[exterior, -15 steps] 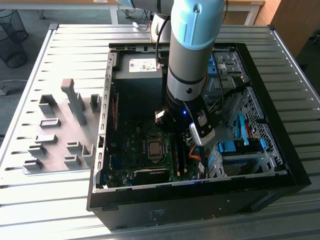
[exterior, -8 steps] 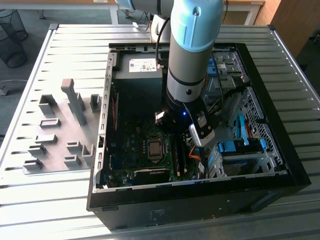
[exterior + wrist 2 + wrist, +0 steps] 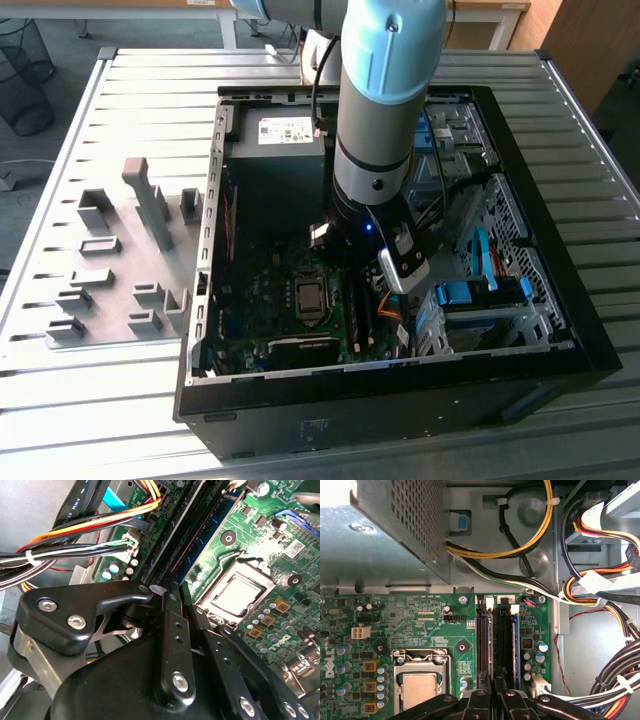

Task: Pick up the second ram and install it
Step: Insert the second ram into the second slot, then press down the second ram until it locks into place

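Note:
My gripper (image 3: 181, 602) (image 3: 495, 692) is down inside the open computer case (image 3: 400, 385), at one end of the row of black memory slots (image 3: 487, 640). Its two black fingers (image 3: 172, 625) stand pressed close together, shut, with nothing visible between them. Just beside them a blue-green ram stick (image 3: 210, 532) (image 3: 516, 640) (image 3: 352, 315) stands upright in the slot nearest the cable bundle. I cannot tell whether this stick is the second ram. In the exterior view the arm (image 3: 375, 150) hides the fingers.
The processor socket (image 3: 420, 685) (image 3: 235, 592) (image 3: 310, 297) lies beside the slots. Cable bundles (image 3: 600, 595) (image 3: 75, 535) crowd the other side. The power supply box (image 3: 275, 130) (image 3: 380, 530) fills the case's far end. Grey fixture blocks (image 3: 120, 260) stand on the table at the exterior view's left.

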Robot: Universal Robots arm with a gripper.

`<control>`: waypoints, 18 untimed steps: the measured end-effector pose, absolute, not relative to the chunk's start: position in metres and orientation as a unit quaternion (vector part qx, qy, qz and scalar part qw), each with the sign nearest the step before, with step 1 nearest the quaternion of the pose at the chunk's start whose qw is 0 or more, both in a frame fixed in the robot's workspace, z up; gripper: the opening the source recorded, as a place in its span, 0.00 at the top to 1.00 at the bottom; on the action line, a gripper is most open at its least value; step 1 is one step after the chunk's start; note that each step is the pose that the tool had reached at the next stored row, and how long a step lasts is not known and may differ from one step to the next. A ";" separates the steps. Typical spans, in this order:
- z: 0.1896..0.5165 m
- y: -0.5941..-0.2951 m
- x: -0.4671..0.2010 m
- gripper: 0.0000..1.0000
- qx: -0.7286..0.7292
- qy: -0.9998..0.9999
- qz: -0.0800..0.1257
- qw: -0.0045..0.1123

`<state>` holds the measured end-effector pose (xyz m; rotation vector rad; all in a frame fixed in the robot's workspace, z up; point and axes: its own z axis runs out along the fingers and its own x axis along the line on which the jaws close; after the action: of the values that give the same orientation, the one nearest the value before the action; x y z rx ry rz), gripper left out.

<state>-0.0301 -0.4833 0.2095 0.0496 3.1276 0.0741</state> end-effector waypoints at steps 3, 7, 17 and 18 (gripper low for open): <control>0.210 -0.483 -0.030 0.79 0.016 1.000 0.024 0.006; 0.227 -0.483 -0.030 0.79 0.016 1.000 0.024 0.006; 0.236 -0.483 -0.030 0.90 0.016 1.000 0.024 0.006; 0.236 -0.483 -0.030 0.90 0.016 1.000 0.024 0.006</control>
<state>-0.0302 -0.4833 0.2359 0.0496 3.1276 0.0742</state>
